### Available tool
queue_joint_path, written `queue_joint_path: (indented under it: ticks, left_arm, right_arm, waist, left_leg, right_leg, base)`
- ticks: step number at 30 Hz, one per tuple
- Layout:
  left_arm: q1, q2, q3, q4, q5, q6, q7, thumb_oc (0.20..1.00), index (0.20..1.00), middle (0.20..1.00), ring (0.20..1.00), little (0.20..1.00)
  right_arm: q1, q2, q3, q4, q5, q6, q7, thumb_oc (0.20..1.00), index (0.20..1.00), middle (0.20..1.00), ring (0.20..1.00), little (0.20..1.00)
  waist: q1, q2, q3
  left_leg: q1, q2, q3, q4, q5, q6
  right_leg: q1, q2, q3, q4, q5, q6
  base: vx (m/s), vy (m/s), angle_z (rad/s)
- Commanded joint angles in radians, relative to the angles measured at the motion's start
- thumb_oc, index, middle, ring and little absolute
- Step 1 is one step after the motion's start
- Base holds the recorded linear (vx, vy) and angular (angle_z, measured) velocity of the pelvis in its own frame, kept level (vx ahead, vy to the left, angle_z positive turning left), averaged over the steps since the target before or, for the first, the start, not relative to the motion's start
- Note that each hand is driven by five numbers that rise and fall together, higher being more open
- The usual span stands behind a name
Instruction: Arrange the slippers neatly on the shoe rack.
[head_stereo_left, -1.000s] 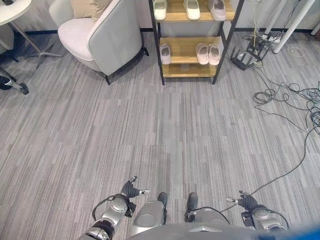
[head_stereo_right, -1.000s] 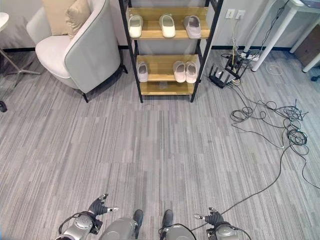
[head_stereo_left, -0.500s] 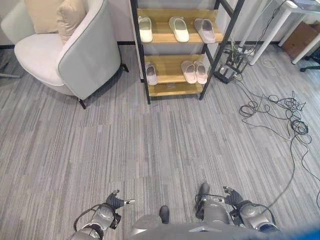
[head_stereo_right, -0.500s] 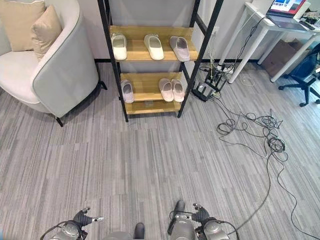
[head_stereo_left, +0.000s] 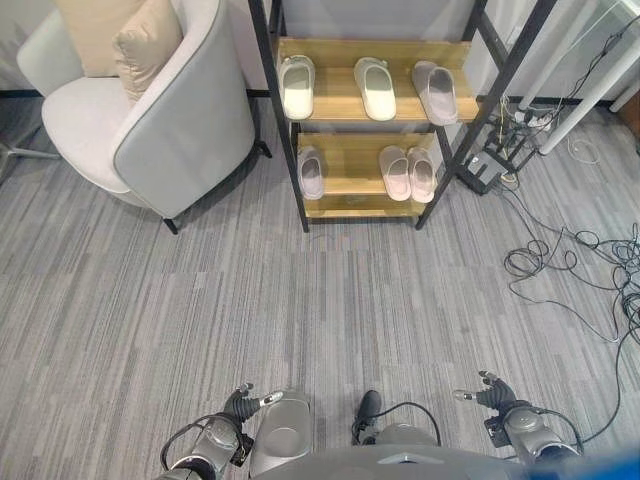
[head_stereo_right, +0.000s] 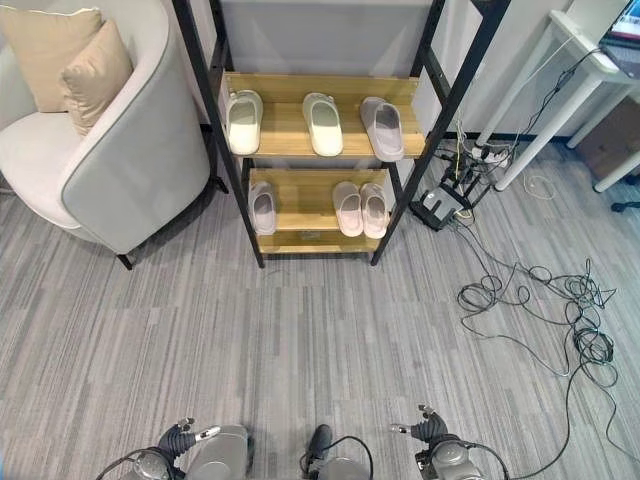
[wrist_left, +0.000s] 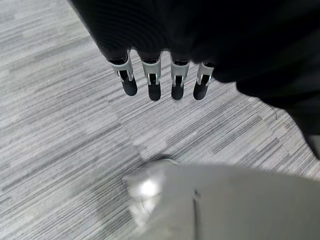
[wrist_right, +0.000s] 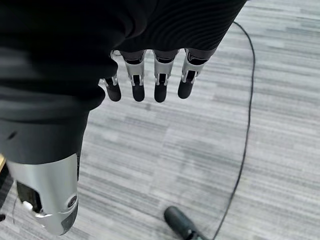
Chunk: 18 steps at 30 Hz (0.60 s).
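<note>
Well short of the rack (head_stereo_right: 318, 150), both robot hands hang low at the robot's sides over grey floor (head_stereo_right: 300, 340), the left robot hand (wrist_left: 160, 82) and right robot hand (wrist_right: 150, 82) each with fingers relaxed and straight, holding nothing. The step in hand looks like an approach: the rack stands well apart, and the next move calls for closing that gap before either hand can reach a shelf. On the top shelf (head_stereo_right: 280, 128) lie three slippers, a pale one at left (head_stereo_right: 243, 108), another mid-shelf (head_stereo_right: 322, 110) and a greyer one at right (head_stereo_right: 381, 115), spaced apart and unpaired. The lower shelf (head_stereo_right: 300, 205) carries a lone slipper at left (head_stereo_right: 264, 206) and a snug pair at right (head_stereo_right: 359, 208). An armchair (head_stereo_right: 120, 170) with cushions (head_stereo_right: 95, 75) stands beside the rack; loose cables (head_stereo_right: 560, 310) sprawl across the floor on the other side.
</note>
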Motion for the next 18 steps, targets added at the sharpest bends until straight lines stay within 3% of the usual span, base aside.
queue_joint_path:
  ticks: [1,4,7,8,10,12,14,15,16,17,18]
  left_arm:
    - [0.032,-0.007,-0.011,0.048,0.045,0.006,0.017,1.0,1.0,1.0,1.0,1.0]
    - [0.039,0.0,0.007,0.075,0.041,0.013,0.02,1.0,1.0,1.0,1.0,1.0]
    - [0.04,0.02,0.039,0.072,0.004,0.015,0.026,1.0,1.0,1.0,1.0,1.0]
    - [0.026,0.037,0.067,0.066,-0.037,0.019,0.026,1.0,1.0,1.0,1.0,1.0]
    - [0.017,0.05,0.071,0.073,-0.036,0.021,0.025,1.0,1.0,1.0,1.0,1.0]
    - [0.015,0.053,0.058,0.07,-0.02,0.016,0.028,1.0,1.0,1.0,1.0,1.0]
    - [0.01,0.049,0.042,0.068,-0.004,0.008,0.038,1.0,1.0,1.0,1.0,1.0]
    - [0.01,0.049,0.042,0.068,-0.004,0.008,0.038,1.0,1.0,1.0,1.0,1.0]
    - [0.001,0.05,0.027,0.077,0.01,0.007,0.038,1.0,1.0,1.0,1.0,1.0]
    - [0.001,0.043,0.021,0.092,0.031,0.009,0.037,1.0,1.0,1.0,1.0,1.0]
    - [0.001,0.043,0.021,0.092,0.031,0.009,0.037,1.0,1.0,1.0,1.0,1.0]
  right_arm:
    - [0.016,-0.013,0.017,-0.031,-0.026,-0.017,-0.017,1.0,1.0,1.0,1.0,1.0]
    - [0.015,-0.006,0.02,-0.055,-0.032,-0.022,-0.018,1.0,1.0,1.0,1.0,1.0]
    - [-0.001,0.008,0.027,-0.076,-0.046,-0.014,-0.011,1.0,1.0,1.0,1.0,1.0]
    - [-0.014,0.019,0.043,-0.085,-0.066,-0.007,-0.006,1.0,1.0,1.0,1.0,1.0]
    - [-0.016,0.024,0.041,-0.092,-0.076,-0.002,0.0,1.0,1.0,1.0,1.0,1.0]
    - [-0.014,0.031,0.041,-0.099,-0.078,-0.003,-0.004,1.0,1.0,1.0,1.0,1.0]
    - [-0.015,0.028,0.038,-0.101,-0.081,0.0,-0.008,1.0,1.0,1.0,1.0,1.0]
    - [-0.015,0.028,0.038,-0.101,-0.081,0.0,-0.008,1.0,1.0,1.0,1.0,1.0]
    - [-0.008,0.025,0.033,-0.1,-0.081,0.001,-0.006,1.0,1.0,1.0,1.0,1.0]
    - [0.001,0.028,0.039,-0.087,-0.088,0.003,-0.004,1.0,1.0,1.0,1.0,1.0]
    - [0.001,0.028,0.039,-0.087,-0.088,0.003,-0.004,1.0,1.0,1.0,1.0,1.0]
  waist:
    - [0.02,0.021,-0.044]
    - [0.01,0.012,-0.067]
    - [0.017,0.007,-0.068]
    - [0.023,0.016,-0.052]
    - [0.009,0.029,-0.044]
    - [0.003,0.033,-0.043]
    - [-0.005,0.033,-0.048]
    - [-0.005,0.035,-0.046]
    - [-0.023,0.031,-0.049]
    - [-0.021,0.008,-0.061]
    - [-0.022,0.008,-0.061]
  left_leg:
    - [0.095,0.014,-0.004,-0.018,0.052,0.02]
    - [0.136,0.009,-0.022,-0.043,0.048,0.029]
    - [0.164,0.016,-0.01,-0.046,0.032,0.05]
    - [0.17,0.029,-0.012,-0.031,0.022,0.064]
    - [0.202,0.035,-0.034,-0.033,0.007,0.08]
    - [0.218,0.043,-0.05,-0.041,-0.008,0.074]
    - [0.225,0.054,-0.075,-0.046,-0.028,0.056]
    - [0.228,0.056,-0.076,-0.046,-0.029,0.055]
    - [0.246,0.059,-0.097,-0.052,-0.044,0.044]
    - [0.26,0.06,-0.109,-0.051,-0.056,0.031]
    - [0.26,0.06,-0.11,-0.051,-0.056,0.031]
  right_leg:
    - [-0.024,0.007,0.029,0.132,-0.056,0.141]
    - [-0.013,0.0,0.034,0.15,-0.06,0.151]
    - [-0.044,-0.027,0.023,0.27,-0.051,0.182]
    - [-0.1,-0.058,0.0,0.418,-0.013,0.224]
    - [-0.153,-0.102,0.013,0.505,0.033,0.239]
    - [-0.15,-0.134,0.035,0.433,0.021,0.223]
    - [-0.161,-0.195,0.083,0.276,0.071,0.224]
    - [-0.156,-0.193,0.082,0.272,0.072,0.223]
    - [-0.173,-0.208,0.13,0.203,0.12,0.234]
    - [-0.13,-0.185,0.145,0.132,0.108,0.248]
    - [-0.128,-0.185,0.144,0.131,0.108,0.248]
  base:
    - [0.19,0.087,-0.35]
    - [0.23,0.12,-0.5]
    - [0.12,0.113,-0.11]
    - [0.08,0.073,-0.04]
    - [0.17,0.044,0.12]
    - [0.15,-0.106,0.3]
    - [0.16,-0.217,0.45]
    - [0.23,-0.261,0.48]
    - [0.28,-0.316,0.87]
    - [0.28,-0.315,0.93]
    - [0.23,-0.333,0.89]
